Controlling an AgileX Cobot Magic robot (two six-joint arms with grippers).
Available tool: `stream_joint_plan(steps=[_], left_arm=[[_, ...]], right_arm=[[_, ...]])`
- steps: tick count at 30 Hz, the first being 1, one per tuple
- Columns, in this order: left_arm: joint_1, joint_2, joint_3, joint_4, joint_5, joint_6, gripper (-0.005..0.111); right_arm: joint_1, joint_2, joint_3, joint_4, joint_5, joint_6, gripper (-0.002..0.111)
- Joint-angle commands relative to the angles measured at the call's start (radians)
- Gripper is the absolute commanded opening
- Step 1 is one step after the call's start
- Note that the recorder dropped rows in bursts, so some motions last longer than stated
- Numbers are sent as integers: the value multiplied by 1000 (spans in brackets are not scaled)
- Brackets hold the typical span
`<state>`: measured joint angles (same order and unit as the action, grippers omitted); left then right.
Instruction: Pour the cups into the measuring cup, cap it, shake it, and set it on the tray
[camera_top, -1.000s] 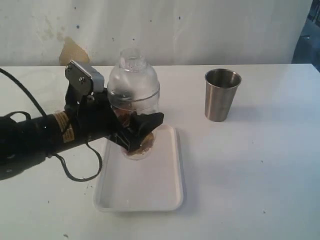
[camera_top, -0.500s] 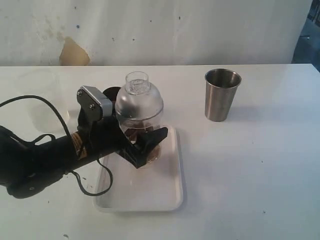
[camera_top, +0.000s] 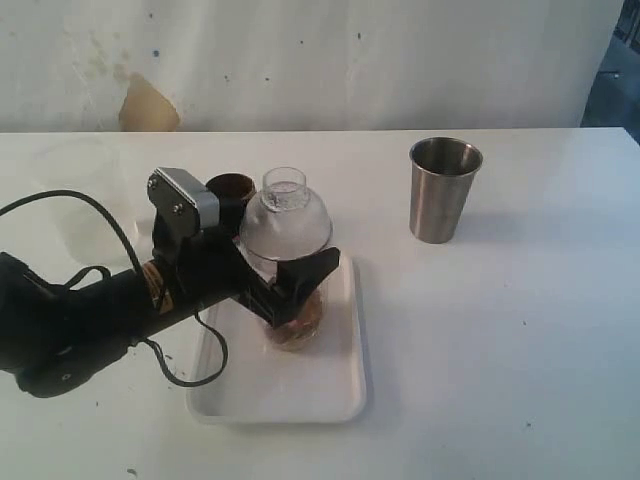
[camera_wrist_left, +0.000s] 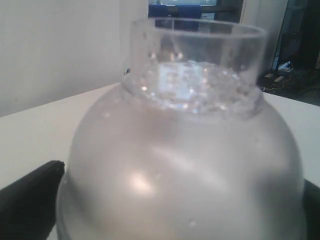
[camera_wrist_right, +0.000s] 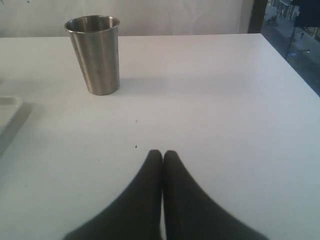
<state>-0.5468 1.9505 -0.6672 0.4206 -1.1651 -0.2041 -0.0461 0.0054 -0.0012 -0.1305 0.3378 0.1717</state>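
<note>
The measuring cup (camera_top: 292, 318), with brown contents at its bottom and the clear dome lid (camera_top: 287, 222) on top, stands upright on the far part of the white tray (camera_top: 330, 390). My left gripper (camera_top: 298, 272) straddles it, one black finger (camera_top: 312, 268) in front and the other hidden behind. In the left wrist view the lid (camera_wrist_left: 185, 150) fills the frame between dark fingers (camera_wrist_left: 30, 195); whether they press on it does not show. The brown wooden cup (camera_top: 230, 188) stands just behind. The steel tumbler (camera_top: 444, 190) (camera_wrist_right: 95, 55) stands far right. My right gripper (camera_wrist_right: 162, 154) is shut and empty over bare table.
A faint translucent cup (camera_top: 85, 200) stands at the left of the table. A black cable (camera_top: 110, 225) loops over the left arm. The tray's corner (camera_wrist_right: 7, 112) shows at the edge of the right wrist view. The wall runs along the table's far side.
The left arm has lowered the capped measuring cup and shifted it slightly right; it now stands on the tray. The wooden cup has come into sight behind it.
</note>
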Motion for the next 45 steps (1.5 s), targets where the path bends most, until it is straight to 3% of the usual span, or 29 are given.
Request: stream_joint_plan(steps=[1,11,16,20,23,27,32,41,45], left_arm=[[-3,-11,1,-15,-45,1,105],[-3,-135,3,-108,-56,22,105],[-3,-277,3,-113,-56,22,102],[-3,-417,3,-131,-56,22,81],[-3,-544,3,-156,-15,22,49],[-3,-715,5,-163,181,26,1],[-3,-937,5,-151,513,19,0],[-3,-1382,5,-151,1323,-39,0],[-3,-1536,16,-151,1597,-27,0]], right_arm=[[5,-5,1,2,-2,1,0],[5,-5,1,2,-2,1,0],[5,-5,1,2,-2,1,0],[5,-5,1,2,-2,1,0],[5,-5,1,2,-2,1,0],[5,-5,1,2,-2,1,0],[5,-5,1,2,-2,1,0],[5,-5,1,2,-2,1,0],[5,-5,1,2,-2,1,0]])
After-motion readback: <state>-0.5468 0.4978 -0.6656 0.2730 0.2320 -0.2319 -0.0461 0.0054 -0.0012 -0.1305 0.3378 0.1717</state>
